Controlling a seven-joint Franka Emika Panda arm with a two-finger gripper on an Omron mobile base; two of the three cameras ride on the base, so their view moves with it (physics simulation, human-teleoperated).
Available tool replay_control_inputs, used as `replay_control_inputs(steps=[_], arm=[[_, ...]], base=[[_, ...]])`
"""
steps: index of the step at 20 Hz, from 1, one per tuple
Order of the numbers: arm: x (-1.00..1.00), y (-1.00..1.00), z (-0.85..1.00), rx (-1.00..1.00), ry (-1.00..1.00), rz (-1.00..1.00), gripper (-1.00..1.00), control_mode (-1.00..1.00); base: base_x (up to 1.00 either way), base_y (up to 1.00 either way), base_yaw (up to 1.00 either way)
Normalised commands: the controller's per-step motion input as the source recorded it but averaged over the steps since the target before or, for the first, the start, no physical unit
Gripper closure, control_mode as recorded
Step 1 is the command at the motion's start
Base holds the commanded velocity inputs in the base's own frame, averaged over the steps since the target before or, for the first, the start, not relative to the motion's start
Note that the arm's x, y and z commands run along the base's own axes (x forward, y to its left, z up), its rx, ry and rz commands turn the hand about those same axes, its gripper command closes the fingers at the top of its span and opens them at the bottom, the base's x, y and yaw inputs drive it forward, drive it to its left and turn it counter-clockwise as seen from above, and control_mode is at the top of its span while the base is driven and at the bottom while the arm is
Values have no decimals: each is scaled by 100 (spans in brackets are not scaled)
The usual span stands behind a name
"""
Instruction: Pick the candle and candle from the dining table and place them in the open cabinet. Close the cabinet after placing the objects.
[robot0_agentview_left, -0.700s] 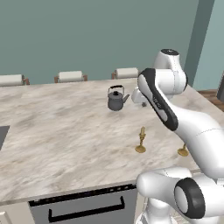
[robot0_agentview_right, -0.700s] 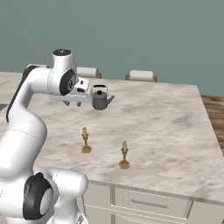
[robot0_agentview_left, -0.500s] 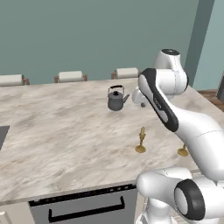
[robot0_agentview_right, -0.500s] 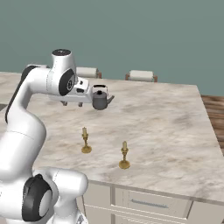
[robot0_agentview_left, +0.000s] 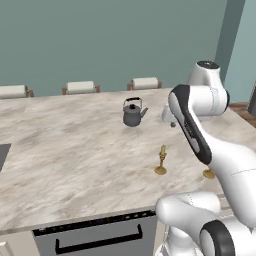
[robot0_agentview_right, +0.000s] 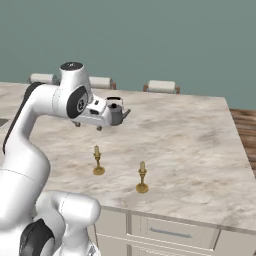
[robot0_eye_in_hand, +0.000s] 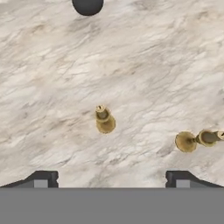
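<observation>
Marble dining table (robot0_agentview_left: 75, 165) carries two candles (robot0_agentview_right: 98, 163) (robot0_agentview_right: 142, 178), one kettle (robot0_agentview_left: 133, 112); end effector (robot0_eye_in_hand: 112, 177) released.

Rendered home kitchen. Shown by a broad marble-topped island bench (robot0_agentview_left: 70, 165) with a dark appliance front (robot0_agentview_left: 95, 237) and cream drawers (robot0_agentview_right: 170, 231) beneath, a dark grey kettle (robot0_agentview_left: 133, 112) on top, stool backs (robot0_agentview_left: 80, 87) along the far edge, teal wall (robot0_agentview_left: 100, 40) behind.
</observation>
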Motion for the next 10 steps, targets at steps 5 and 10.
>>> replay_control_inputs(steps=[5, 10], arm=[[-39, -39, -10, 0, 0, -20, -100, -100], [-45, -31, -16, 0, 0, -20, -100, -100]], base=[[0, 0, 0], [0, 0, 0]])
